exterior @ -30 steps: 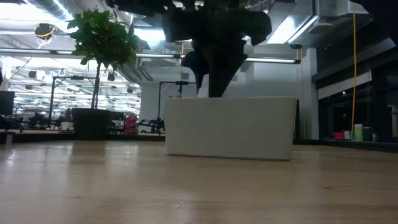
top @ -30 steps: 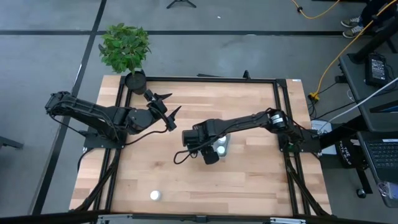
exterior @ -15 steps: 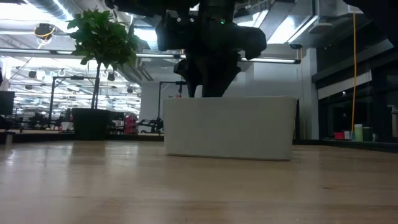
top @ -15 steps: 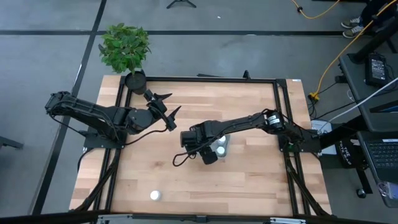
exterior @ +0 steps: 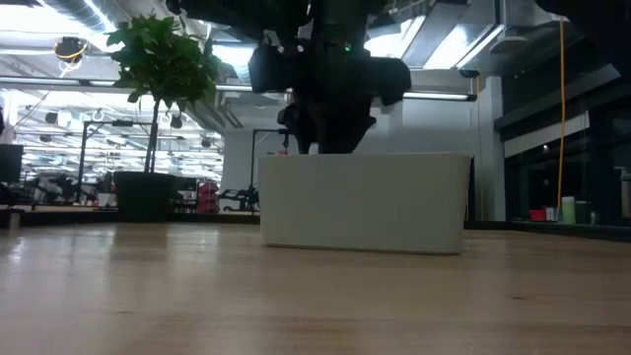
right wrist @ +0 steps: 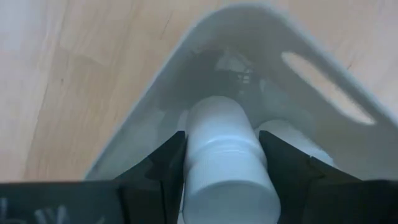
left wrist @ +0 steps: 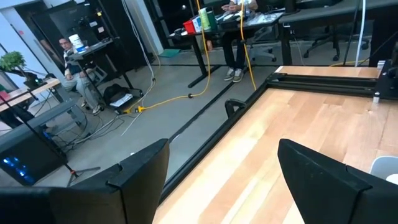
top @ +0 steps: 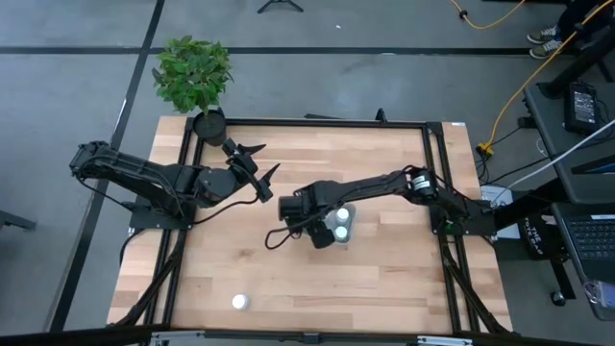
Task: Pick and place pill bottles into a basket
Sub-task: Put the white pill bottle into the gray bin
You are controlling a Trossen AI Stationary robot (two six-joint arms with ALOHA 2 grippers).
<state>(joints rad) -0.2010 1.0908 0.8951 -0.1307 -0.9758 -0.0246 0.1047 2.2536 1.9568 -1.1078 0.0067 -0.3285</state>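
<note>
**White bottle over the tray, time to let go cleanly**

White plastic everywhere in the right wrist view: the right gripper [right wrist: 221, 165] has its two dark fingers clamped on a small white cylindrical pill bottle [right wrist: 225, 155], and it hangs right over a corner of the pale grey-blue shallow plastic basket [right wrist: 186, 68]. From above, that basket [top: 348, 216] sits mid-table with at least two white caps showing in it, mostly covered by the arm. One more little white bottle [top: 239, 302] sits well apart, near the front edge of the light wooden table [top: 384, 279].

My take on doing this step right: the bottle looks close to the basket wall, so I'd nudge inward a touch before opening, lower until it's nearly touching the floor, and aim for the gap beside the bottle already lying there. Open slowly, then lift straight up so the fingers don't tip anything.

The left gripper [top: 258, 170] waits near the black pot with the green leafy plant [top: 193, 72], fingers spread apart, holding nothing.
</note>
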